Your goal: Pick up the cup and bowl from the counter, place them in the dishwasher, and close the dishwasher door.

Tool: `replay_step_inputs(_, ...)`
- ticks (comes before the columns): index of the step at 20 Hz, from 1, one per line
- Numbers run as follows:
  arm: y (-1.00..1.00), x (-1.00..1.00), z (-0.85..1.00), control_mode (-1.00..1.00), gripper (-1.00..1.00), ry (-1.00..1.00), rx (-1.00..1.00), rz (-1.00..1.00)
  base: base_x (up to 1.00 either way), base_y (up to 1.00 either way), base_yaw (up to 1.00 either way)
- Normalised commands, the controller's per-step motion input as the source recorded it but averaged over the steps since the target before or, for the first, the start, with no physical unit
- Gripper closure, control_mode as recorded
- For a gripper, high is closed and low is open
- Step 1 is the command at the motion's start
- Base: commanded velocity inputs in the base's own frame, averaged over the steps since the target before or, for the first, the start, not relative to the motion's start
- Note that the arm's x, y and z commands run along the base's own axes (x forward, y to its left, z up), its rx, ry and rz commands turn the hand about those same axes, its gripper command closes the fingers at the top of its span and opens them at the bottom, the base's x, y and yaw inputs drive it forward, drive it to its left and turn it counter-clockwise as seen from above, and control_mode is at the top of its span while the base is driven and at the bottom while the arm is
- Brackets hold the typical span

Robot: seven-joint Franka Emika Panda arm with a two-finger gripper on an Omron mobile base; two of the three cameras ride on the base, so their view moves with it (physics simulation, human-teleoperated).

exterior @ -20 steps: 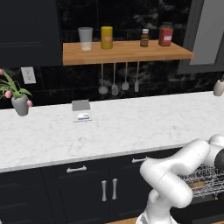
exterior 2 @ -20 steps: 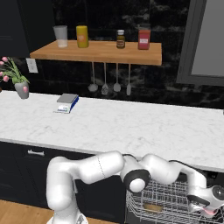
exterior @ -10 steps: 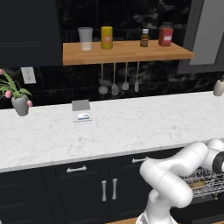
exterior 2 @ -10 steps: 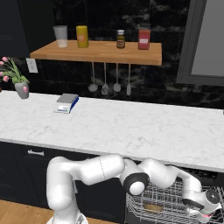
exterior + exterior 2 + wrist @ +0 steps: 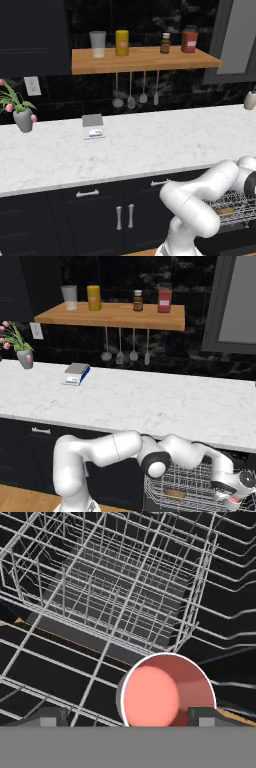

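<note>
L base view: white marble counter (image 5: 150, 145) ran full width over dark navy cabinets (image 5: 100, 215). On it: small grey scale w/ a card in front (image 5: 93, 125), flower vase (image 5: 23, 119) at far left, pale item (image 5: 250, 100) at far right edge, too cut off to ID. Wooden wall shelf (image 5: 145, 59) above carried a clear glass (image 5: 97, 44), yellow canister (image 5: 122, 42), brown bottle (image 5: 165, 43), red jar (image 5: 189, 40); four utensils (image 5: 136, 94) hung beneath. Arm reached lower right over the silver wire rack (image 5: 235, 205) of the dishwasher.

R base view: same counter (image 5: 150, 401) and shelf (image 5: 115, 315). Arm bent low, wrist down inside the pulled-out rack (image 5: 185, 488); gripper (image 5: 235, 499) at lower right w/ a bit of red just below it. Brownish object (image 5: 175, 492) lay in the rack, unclear what.

Hand view: wire rack (image 5: 125, 597) grid ahead. Red cup (image 5: 167, 692), white-rimmed, mouth toward cam, sat between the two dark finger tips (image 5: 47, 717), which stood wide apart at either side. Contact w/ cup couldn't be told; jaws looked spread, not clamped.
</note>
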Motion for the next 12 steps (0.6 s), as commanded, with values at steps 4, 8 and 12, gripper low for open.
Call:
replay_step_inputs(4, 0.03, -0.23, 0.93, -1.0, -1.0, -0.2, 0.0, 0.0, 0.0, 0.0, 0.0)
replay_step_inputs(8, 0.06, -0.44, 0.86, -1.0, -1.0, -0.19, 0.0, 0.0, 0.0, 0.0, 0.0)
replay_step_inputs(12, 0.48, -0.5, 0.9, -1.0, -1.0, -0.22, -0.05, 0.0, 0.0, 0.0, 0.0)
